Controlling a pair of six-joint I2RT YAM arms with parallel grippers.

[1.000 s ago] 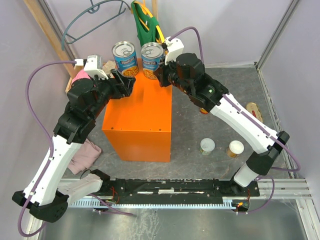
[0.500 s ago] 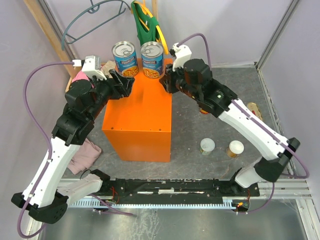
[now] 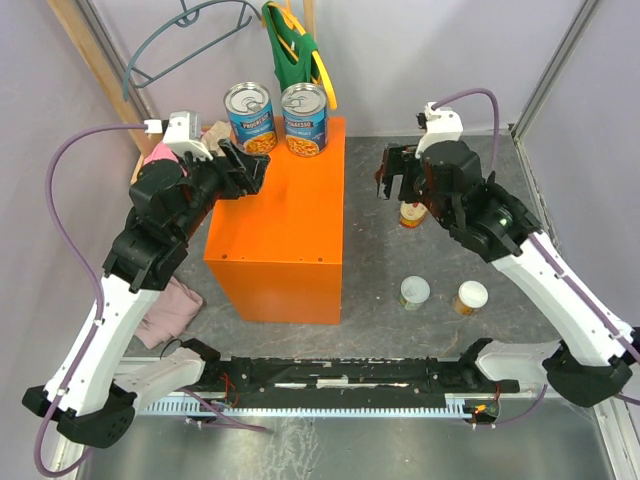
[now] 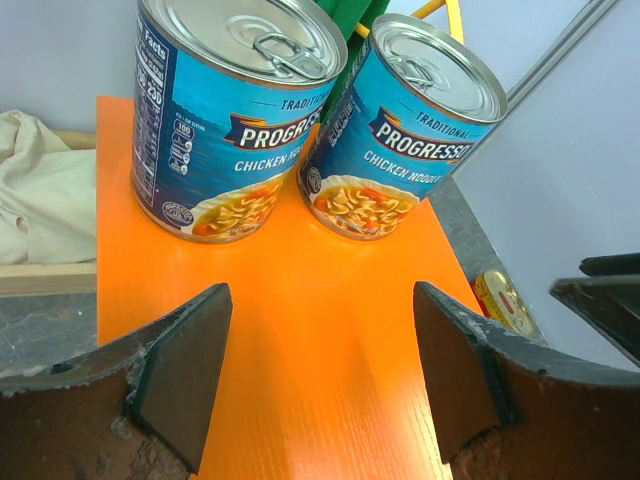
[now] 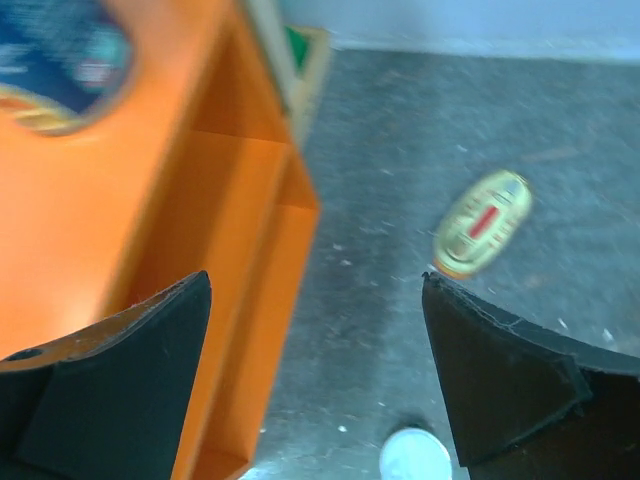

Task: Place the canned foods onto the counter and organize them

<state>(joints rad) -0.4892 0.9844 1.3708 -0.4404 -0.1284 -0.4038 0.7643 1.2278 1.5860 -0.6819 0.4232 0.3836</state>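
Two tall blue-labelled cans stand upright side by side at the far end of the orange counter. My left gripper hovers open and empty over the counter just in front of them; its wrist view shows both cans beyond the gripper. My right gripper is open and empty above the floor right of the counter. A small yellow-red can stands partly hidden below it. Two small white-lidded cans stand on the floor nearer the bases.
A wooden tray with pink and beige clothes sits left of the counter. More cloth lies on the floor by the left arm. A green garment hangs at the back wall. Walls close in on both sides.
My right gripper has opened and swung away to the right of the counter. The left gripper has stayed put.
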